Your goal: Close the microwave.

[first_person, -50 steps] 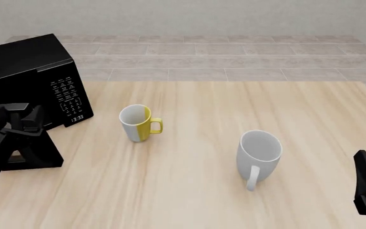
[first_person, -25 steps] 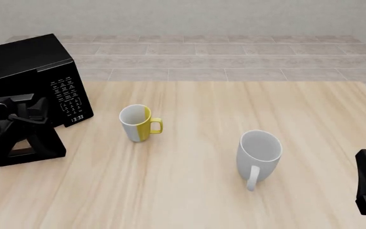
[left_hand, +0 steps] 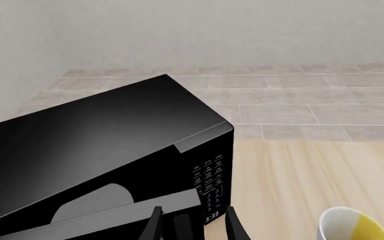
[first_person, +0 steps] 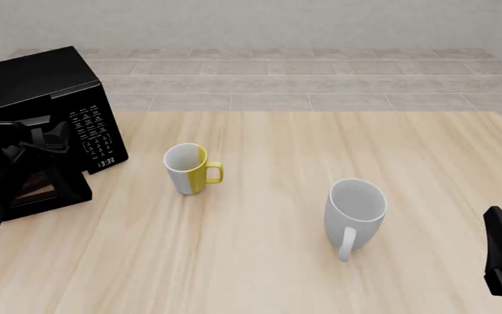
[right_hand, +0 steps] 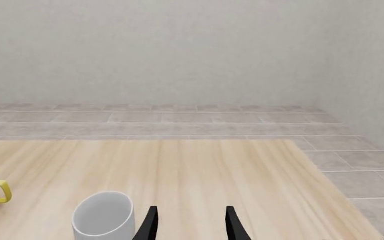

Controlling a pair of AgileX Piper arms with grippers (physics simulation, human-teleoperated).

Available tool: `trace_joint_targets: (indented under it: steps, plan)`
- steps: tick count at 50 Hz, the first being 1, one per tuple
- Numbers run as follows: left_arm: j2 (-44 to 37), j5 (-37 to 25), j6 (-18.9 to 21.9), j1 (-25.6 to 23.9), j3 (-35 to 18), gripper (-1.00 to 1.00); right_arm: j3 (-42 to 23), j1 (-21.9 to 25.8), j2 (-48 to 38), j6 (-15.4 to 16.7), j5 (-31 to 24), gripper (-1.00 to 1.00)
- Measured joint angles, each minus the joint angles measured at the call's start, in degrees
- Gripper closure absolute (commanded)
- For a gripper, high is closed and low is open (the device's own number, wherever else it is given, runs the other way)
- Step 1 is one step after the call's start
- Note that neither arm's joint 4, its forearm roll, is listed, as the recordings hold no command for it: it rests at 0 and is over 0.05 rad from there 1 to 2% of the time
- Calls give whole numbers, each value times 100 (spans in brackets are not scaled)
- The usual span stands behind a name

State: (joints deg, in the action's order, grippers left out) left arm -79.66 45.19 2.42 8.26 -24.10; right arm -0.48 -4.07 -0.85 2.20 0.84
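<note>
Two arms at the table; only the left one is engaged. The microwave (first_person: 46, 98) sits directly ahead of the left gripper (left_hand: 193, 227), its door (first_person: 37, 186) swung part-way out toward the arms, with a sliver of pale turntable (left_hand: 92, 202) visible through the gap in the left wrist view.

The left gripper is set against the door's free edge, on its outer face. Judgement: this placement lets the arm shove the panel inward on its hinge rather than grip it, which suits a closing sweep.

Left jaws: parted a moderate amount, both fingertips showing in the wrist view with the door's top edge running in just beside and partly between them. They appear released, not clenched on anything. Contact with the door looks likely, but I cannot tell for certain whether a finger actually touches it.

Right gripper (right_hand: 189, 225): parked well apart from the microwave, jaws parted about the same, nothing between them. The white mug (right_hand: 104, 215) lies well to the left of the gripper, untouched; the yellow-and-white mug (first_person: 190, 169) stands farther off, between the white mug and the microwave.

Judgement: door is not yet shut; a further inward push remains.
</note>
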Motion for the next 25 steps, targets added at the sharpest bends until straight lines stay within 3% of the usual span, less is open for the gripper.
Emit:
trace_joint_targets:
  steps: [25]
  plan:
    - [-429,-202,33,115,-532,-100,22,-5,-30,-5,31,-100]
